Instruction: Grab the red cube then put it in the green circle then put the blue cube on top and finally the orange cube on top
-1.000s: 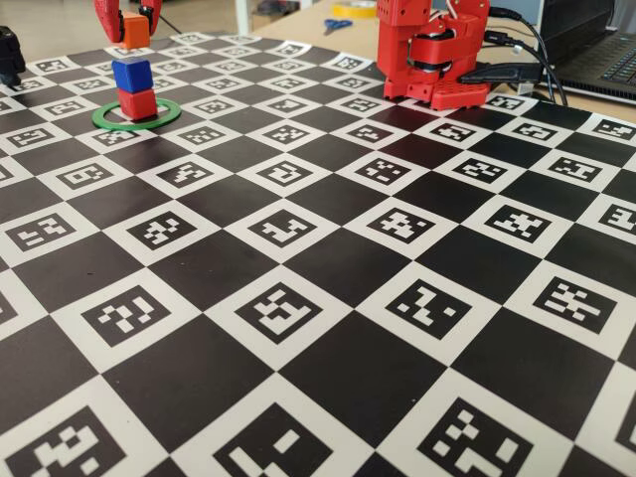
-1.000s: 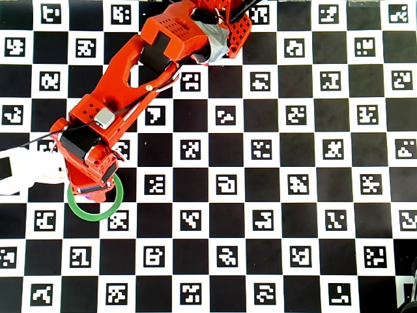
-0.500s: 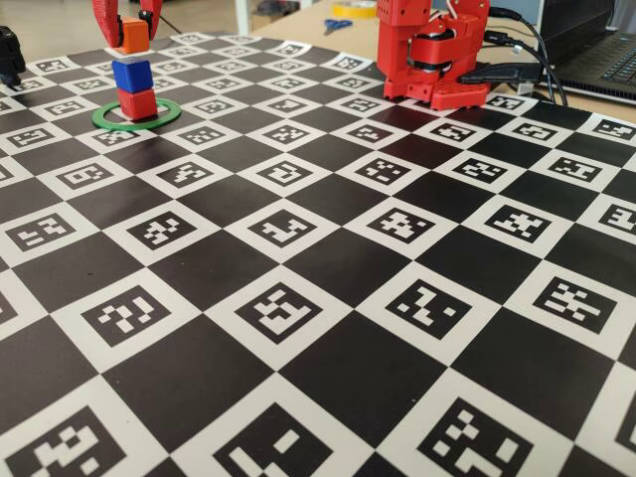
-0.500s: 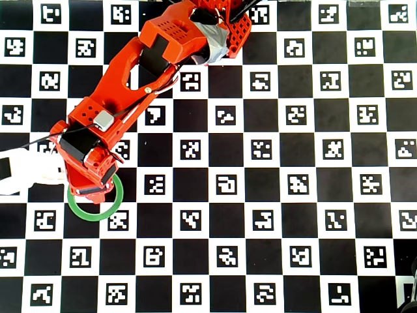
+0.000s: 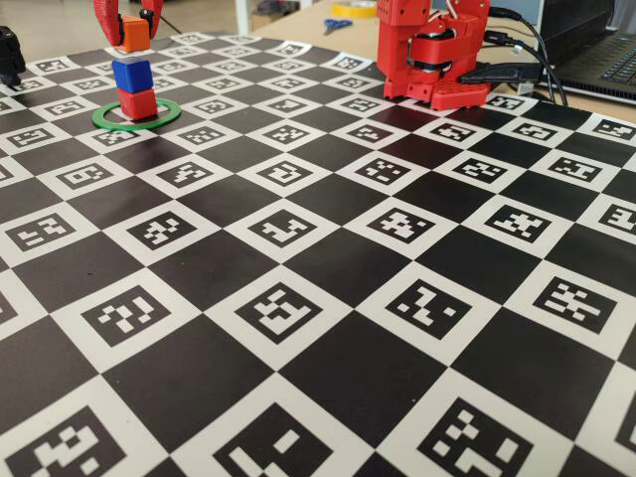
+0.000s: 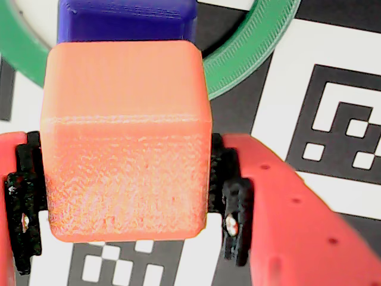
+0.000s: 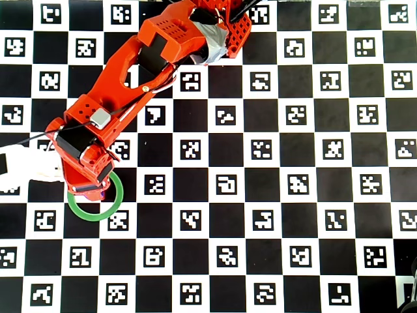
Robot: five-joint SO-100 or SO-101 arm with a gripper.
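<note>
In the fixed view the red cube (image 5: 137,102) sits inside the green circle (image 5: 124,126) at the far left of the mat. The blue cube (image 5: 131,76) stands on top of it. My gripper (image 5: 130,30) is shut on the orange cube (image 5: 133,33) and holds it right over the blue cube; I cannot tell if they touch. In the wrist view the orange cube (image 6: 125,137) fills the space between the black pads (image 6: 232,202), with the blue cube (image 6: 128,21) and the green circle (image 6: 256,42) below. In the overhead view the gripper (image 7: 88,189) hides the cubes over the green circle (image 7: 91,215).
The arm's red base (image 5: 432,55) stands at the back of the checkerboard marker mat (image 5: 328,298). A laptop (image 5: 596,40) and cables lie at the back right. Scissors (image 5: 336,25) lie behind the mat. A black object (image 5: 8,55) sits at the left edge.
</note>
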